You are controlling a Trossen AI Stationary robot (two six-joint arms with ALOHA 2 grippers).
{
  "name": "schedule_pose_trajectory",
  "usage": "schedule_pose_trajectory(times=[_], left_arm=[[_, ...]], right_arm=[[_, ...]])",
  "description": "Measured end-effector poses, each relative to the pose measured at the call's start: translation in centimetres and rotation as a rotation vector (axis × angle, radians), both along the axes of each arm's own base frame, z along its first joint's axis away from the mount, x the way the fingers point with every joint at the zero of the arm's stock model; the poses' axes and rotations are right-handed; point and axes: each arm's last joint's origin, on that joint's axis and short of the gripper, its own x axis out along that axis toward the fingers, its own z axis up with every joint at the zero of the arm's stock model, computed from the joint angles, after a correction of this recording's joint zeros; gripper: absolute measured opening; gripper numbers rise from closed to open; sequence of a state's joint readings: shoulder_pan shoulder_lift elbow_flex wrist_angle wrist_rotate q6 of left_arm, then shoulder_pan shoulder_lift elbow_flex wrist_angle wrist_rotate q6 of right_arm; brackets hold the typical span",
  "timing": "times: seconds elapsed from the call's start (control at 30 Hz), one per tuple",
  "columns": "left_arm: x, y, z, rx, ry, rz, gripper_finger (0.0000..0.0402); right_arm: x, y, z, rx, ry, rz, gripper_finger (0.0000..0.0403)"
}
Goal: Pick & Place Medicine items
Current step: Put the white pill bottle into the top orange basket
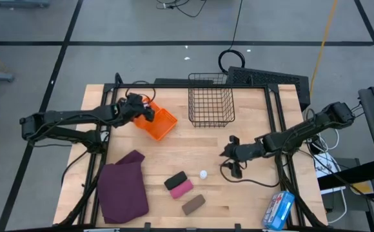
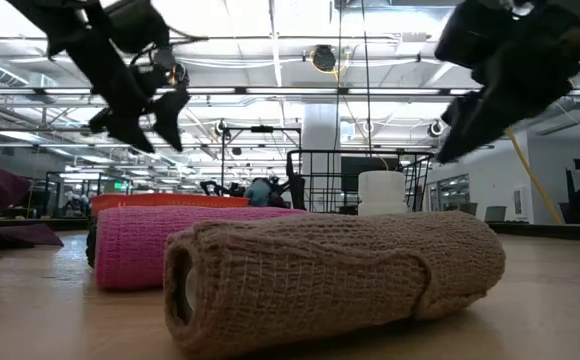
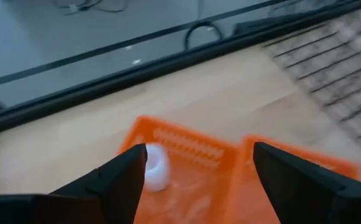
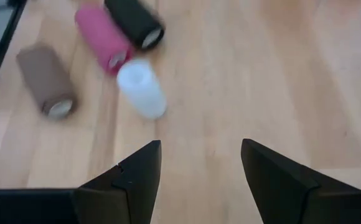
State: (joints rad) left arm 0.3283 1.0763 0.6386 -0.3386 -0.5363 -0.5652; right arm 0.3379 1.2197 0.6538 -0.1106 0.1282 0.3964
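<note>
One small white medicine bottle point(image 1: 203, 173) stands on the table beside the black, pink and brown rolls; it also shows in the right wrist view point(image 4: 142, 90) and in the low view point(image 2: 382, 192). My right gripper point(image 1: 227, 157) point(image 4: 200, 143) is open, a short way to the bottle's right and above table height. Another white bottle point(image 3: 155, 168) lies inside the orange tray point(image 1: 158, 123). My left gripper point(image 1: 146, 111) point(image 3: 199, 149) hangs open over that tray's left end, touching nothing. I see no third bottle.
A black wire basket point(image 1: 211, 103) stands at the far middle of the table. A maroon cloth point(image 1: 122, 188) lies near left. Black point(image 1: 175, 180), pink point(image 1: 182, 188) and brown point(image 1: 193, 204) rolls lie near the middle. A blue-and-white packet point(image 1: 278, 210) sits at the near right edge.
</note>
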Motion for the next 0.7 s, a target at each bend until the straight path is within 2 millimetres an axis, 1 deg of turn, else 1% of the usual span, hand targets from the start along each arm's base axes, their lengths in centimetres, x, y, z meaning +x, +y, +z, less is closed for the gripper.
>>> schedule_pose_trajectory(times=[0.1,0.23,0.37,0.5,0.7], left_arm=[[0.6,-0.3,1.2,-0.005,-0.043,-0.037,0.0298],[1.4,-0.8,2.3,0.017,-0.133,-0.063,0.0305],[2.2,-1.3,3.1,0.05,-0.215,-0.119,0.0307],[2.6,-1.7,3.6,0.064,-0.271,-0.146,0.03],[2.8,-2.1,3.7,0.064,-0.287,-0.162,0.0298]], right_arm=[[-0.6,0.7,-1.2,0.005,-0.003,0.024,0.021],[-1.4,1.4,-3.5,-0.018,-0.101,0.048,0.021],[-2.0,1.6,-5.7,0.013,-0.179,0.018,0.021],[-1.3,2.0,-7.0,0.019,-0.194,0.024,0.021],[1.0,3.5,-8.5,-0.032,-0.221,0.086,0.0215]])
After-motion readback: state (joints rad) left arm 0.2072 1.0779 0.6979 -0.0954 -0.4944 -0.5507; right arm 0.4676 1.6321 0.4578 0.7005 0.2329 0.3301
